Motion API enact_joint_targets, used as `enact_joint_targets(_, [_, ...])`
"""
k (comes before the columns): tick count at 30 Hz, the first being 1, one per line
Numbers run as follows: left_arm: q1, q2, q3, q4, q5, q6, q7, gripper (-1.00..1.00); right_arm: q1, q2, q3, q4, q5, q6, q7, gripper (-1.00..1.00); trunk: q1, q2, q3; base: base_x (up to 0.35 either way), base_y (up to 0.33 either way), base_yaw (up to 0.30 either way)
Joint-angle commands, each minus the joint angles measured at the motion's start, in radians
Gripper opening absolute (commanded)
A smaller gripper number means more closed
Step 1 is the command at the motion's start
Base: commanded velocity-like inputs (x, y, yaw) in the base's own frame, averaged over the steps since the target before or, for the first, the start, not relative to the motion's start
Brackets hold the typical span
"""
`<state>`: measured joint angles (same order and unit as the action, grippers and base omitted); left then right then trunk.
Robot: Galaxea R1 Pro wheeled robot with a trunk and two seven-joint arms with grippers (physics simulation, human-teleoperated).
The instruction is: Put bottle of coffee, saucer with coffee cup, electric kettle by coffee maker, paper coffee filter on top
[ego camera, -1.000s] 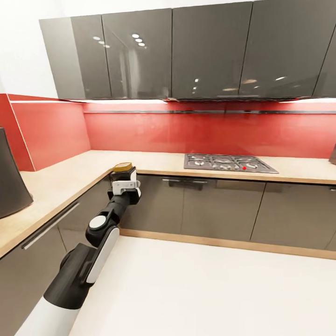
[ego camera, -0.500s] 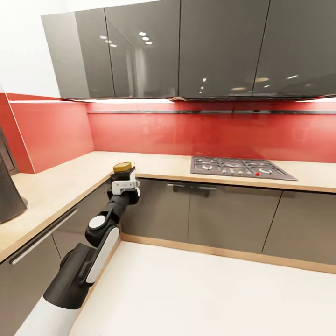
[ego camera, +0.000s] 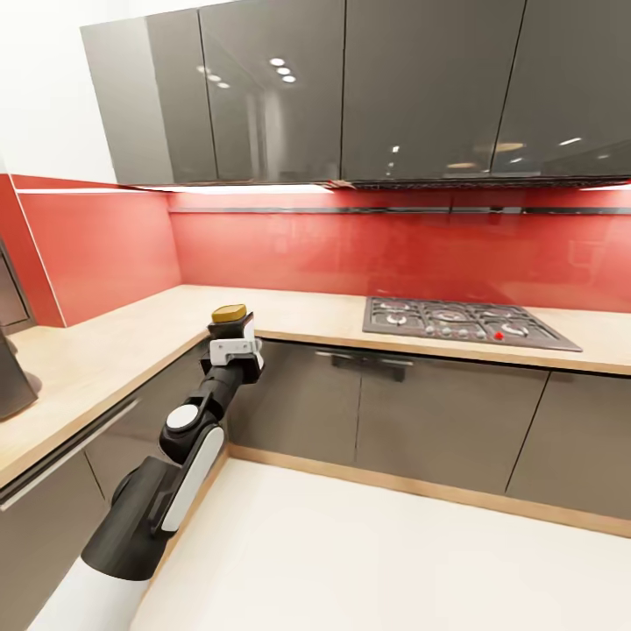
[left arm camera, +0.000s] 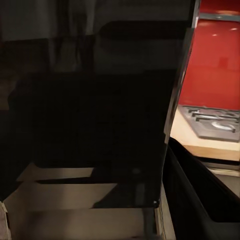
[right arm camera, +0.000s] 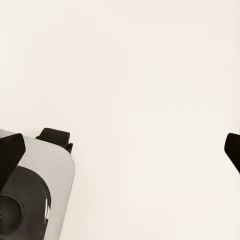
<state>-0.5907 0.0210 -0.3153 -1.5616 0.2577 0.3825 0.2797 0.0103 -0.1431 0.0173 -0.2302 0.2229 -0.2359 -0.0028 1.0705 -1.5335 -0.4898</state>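
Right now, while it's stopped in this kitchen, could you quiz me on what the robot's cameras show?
1. True or false: the gas hob sits in the countertop below the red wall.
2. The lid of the bottle in the left fingers is: A golden brown, B blue, C white.
3. Fill in: the right fingers stand ___, with pale floor and part of the robot's base between them.

Key: 1 true; 2 A; 3 open.
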Motion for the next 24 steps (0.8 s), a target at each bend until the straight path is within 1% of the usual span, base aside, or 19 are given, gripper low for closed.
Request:
enact_joint_targets(1, [-0.001,0.001,-0.003,-0.001,0.008,0.004,0.009,-1.00,0.000,0.000,0.001,-0.002,0.005,-0.001,0.000,1.00,0.000,0.000,-0.001,0.251,-0.206,0.002])
enact_joint_targets(10, [-0.001,0.001,-0.003,-0.001,0.008,0.003,0.009,-1.00,0.000,0.000,0.001,-0.002,0.007,-0.002,-0.001,1.00,0.000,0.000,-0.001,0.253,-0.213,0.019])
enact_joint_targets(14, [-0.001,0.001,-0.003,-0.001,0.008,0.003,0.009,-1.00,0.000,0.000,0.001,-0.002,0.007,-0.003,-0.002,1.00,0.000,0.000,-0.001,0.155,-0.129,0.190])
enact_joint_targets(22, [-0.001,0.001,-0.003,-0.001,0.008,0.003,0.008,-1.00,0.000,0.000,0.001,-0.002,0.007,-0.003,-0.003,1.00,0.000,0.000,-0.001,0.062,-0.046,0.248])
enact_joint_targets(24, [-0.001,0.001,-0.003,-0.001,0.008,0.003,0.008,-1.00,0.000,0.000,0.001,-0.002,0.008,-0.003,-0.002,1.00,0.000,0.000,-0.001,0.202,-0.134,0.114])
